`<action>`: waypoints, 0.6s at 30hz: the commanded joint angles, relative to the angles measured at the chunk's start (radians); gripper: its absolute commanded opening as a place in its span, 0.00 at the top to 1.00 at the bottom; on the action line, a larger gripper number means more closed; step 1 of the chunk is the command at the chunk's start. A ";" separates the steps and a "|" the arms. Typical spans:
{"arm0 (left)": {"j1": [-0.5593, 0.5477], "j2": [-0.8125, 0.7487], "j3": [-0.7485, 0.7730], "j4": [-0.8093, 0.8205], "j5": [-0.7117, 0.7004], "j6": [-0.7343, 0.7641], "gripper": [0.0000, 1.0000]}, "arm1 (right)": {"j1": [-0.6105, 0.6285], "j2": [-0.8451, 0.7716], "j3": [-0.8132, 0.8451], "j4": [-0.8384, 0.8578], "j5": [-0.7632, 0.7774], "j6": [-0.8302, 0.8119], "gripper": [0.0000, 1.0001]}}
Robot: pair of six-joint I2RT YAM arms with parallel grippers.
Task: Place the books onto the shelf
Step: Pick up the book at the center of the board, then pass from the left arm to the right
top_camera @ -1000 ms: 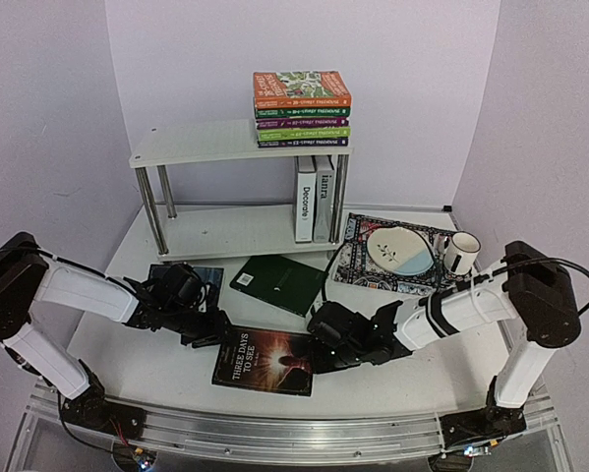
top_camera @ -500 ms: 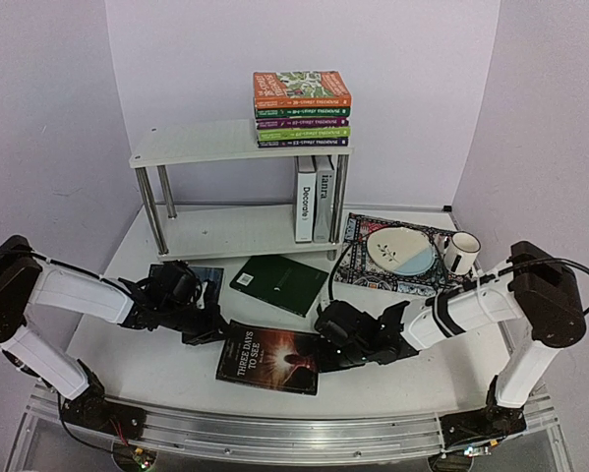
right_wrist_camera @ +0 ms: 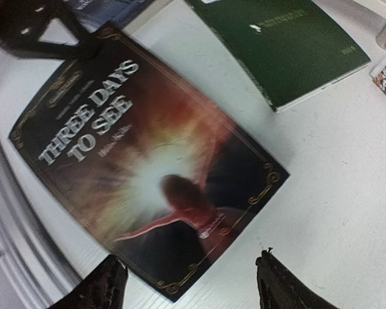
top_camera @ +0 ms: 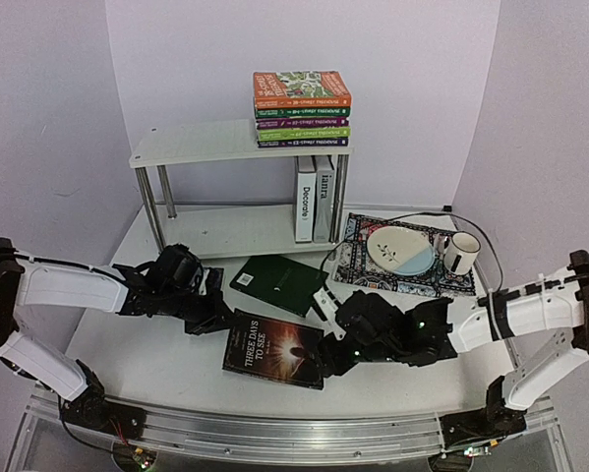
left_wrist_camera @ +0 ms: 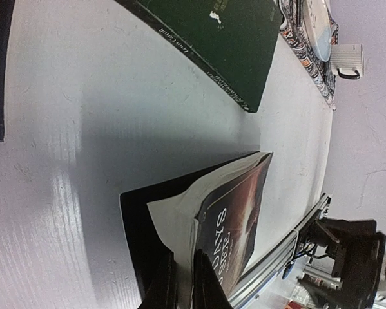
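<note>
The dark "Three Days to See" book (top_camera: 274,349) lies at the front of the table. My left gripper (top_camera: 218,320) is shut on its left edge. In the left wrist view the gripper (left_wrist_camera: 183,283) pinches the book (left_wrist_camera: 238,206) by its lifted front cover and pages. My right gripper (top_camera: 330,346) stands open at the book's right corner. The right wrist view has its fingers (right_wrist_camera: 106,283) wide apart, and the book (right_wrist_camera: 141,154) is just ahead of them. A green book (top_camera: 279,283) lies flat behind. The white shelf (top_camera: 206,143) carries a stack of books (top_camera: 302,108) on top and two upright books (top_camera: 314,197) below.
A dark blue book (top_camera: 188,275) lies partly under my left arm. Right of the shelf a patterned mat (top_camera: 365,267) holds a plate (top_camera: 400,249) and a mug (top_camera: 461,252). A metal rail (top_camera: 274,433) runs along the table's near edge.
My left gripper shut on the book's left edge. My right gripper opened, let go of the book's right side and drew back a little. The book shifted slightly right and back.
</note>
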 commanded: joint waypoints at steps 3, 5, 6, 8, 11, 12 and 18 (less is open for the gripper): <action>0.006 -0.043 0.077 -0.050 -0.003 -0.056 1.00 | 0.210 0.029 0.079 -0.082 0.231 -0.428 0.16; 0.006 -0.042 0.082 -0.051 0.003 -0.056 1.00 | 0.251 0.081 0.106 -0.096 0.297 -0.509 0.15; 0.006 -0.041 0.084 -0.052 0.008 -0.056 1.00 | 0.264 0.104 0.120 -0.098 0.319 -0.532 0.15; 0.006 -0.038 0.086 -0.052 0.015 -0.054 1.00 | 0.280 0.142 0.141 -0.102 0.346 -0.553 0.16; 0.006 -0.037 0.086 -0.053 0.019 -0.053 1.00 | 0.300 0.207 0.174 -0.103 0.377 -0.569 0.17; 0.006 -0.036 0.085 -0.054 0.021 -0.053 1.00 | 0.307 0.231 0.187 -0.103 0.396 -0.572 0.17; 0.007 -0.030 0.084 -0.053 0.031 -0.047 1.00 | 0.334 0.400 0.288 -0.099 0.606 -0.599 0.28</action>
